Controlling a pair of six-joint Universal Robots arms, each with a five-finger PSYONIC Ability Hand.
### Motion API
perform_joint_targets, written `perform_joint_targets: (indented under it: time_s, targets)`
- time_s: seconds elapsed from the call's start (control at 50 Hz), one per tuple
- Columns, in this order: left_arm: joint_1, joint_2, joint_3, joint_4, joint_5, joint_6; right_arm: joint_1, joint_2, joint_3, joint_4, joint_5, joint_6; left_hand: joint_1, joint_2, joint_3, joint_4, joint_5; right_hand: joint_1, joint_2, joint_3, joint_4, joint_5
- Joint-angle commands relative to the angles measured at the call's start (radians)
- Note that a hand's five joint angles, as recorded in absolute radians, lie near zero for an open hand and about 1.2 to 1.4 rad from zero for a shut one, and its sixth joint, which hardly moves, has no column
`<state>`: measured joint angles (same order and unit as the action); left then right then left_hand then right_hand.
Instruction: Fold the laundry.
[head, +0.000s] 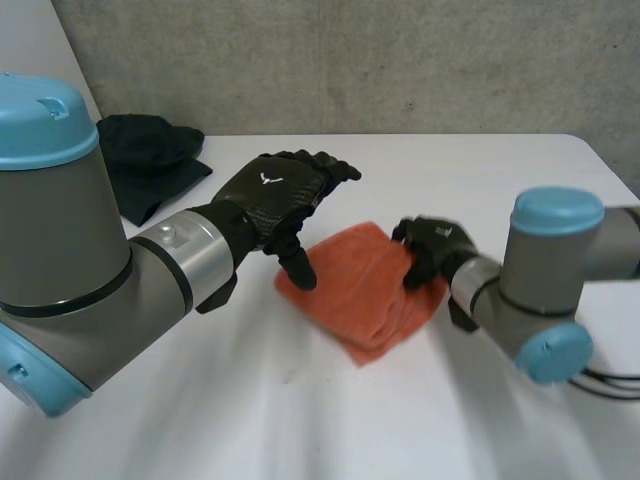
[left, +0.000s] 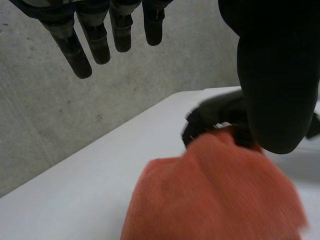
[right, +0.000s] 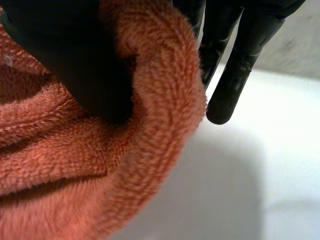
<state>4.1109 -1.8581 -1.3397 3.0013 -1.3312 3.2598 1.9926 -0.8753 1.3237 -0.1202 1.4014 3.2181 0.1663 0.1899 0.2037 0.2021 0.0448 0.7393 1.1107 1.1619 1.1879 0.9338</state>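
- The towel, pinched between the right hand's fingers and thumb, is orange terry cloth with a rough, looped pile.
- Those fingers look smooth and faintly glossy, perhaps rubber or plastic.
- The left hand's back has a woven, matt pattern.
- The table under the fingertips is white, smooth and matt.
- The wall beyond the left fingers is rough, pitted concrete.

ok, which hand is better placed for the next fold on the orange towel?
Right, likely. The right hand pinches an edge of the orange towel between thumb and fingers, so it could carry it over. The left hand hovers open above the towel, holding nothing.
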Motion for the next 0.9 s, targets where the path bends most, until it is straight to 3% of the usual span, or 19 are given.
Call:
perform_joint_targets:
  time_s: [0.02, 0.14, 0.3, 0.54, 0.9]
  targets:
    - [-0.007, 0.000, 0.001, 0.001, 0.001, -0.005, -0.096, 0.171, -0.352, 0.077, 0.016, -0.053, 0.024, 0.000, -0.014, -0.012, -0.029, 0.657, 0.286, 0.234, 0.208, 0.288]
    - [-0.007, -0.019, 0.004, 0.001, 0.000, -0.005, -0.176, 0.349, -0.677, 0.183, 0.034, -0.058, 0.024, 0.000, -0.014, -0.012, -0.029, 0.657, 0.286, 0.234, 0.208, 0.288]
    - [-0.011, -0.041, 0.010, 0.001, -0.003, -0.005, -0.372, 0.651, -1.243, 0.344, 0.097, -0.087, 0.027, 0.003, -0.011, -0.009, -0.026, 0.657, 0.286, 0.234, 0.208, 0.288]
    - [-0.017, -0.046, 0.001, 0.001, -0.010, -0.015, -0.560, 0.685, -1.226, 0.304, -0.051, -0.141, 0.033, 0.009, -0.005, -0.003, -0.021, 0.657, 0.286, 0.234, 0.208, 0.288]
    - [-0.037, -0.059, 0.001, 0.001, -0.010, -0.028, -0.653, 0.690, -1.238, 0.306, -0.024, -0.319, 0.033, 0.009, -0.005, -0.003, -0.021, 0.657, 0.286, 0.234, 0.208, 0.288]
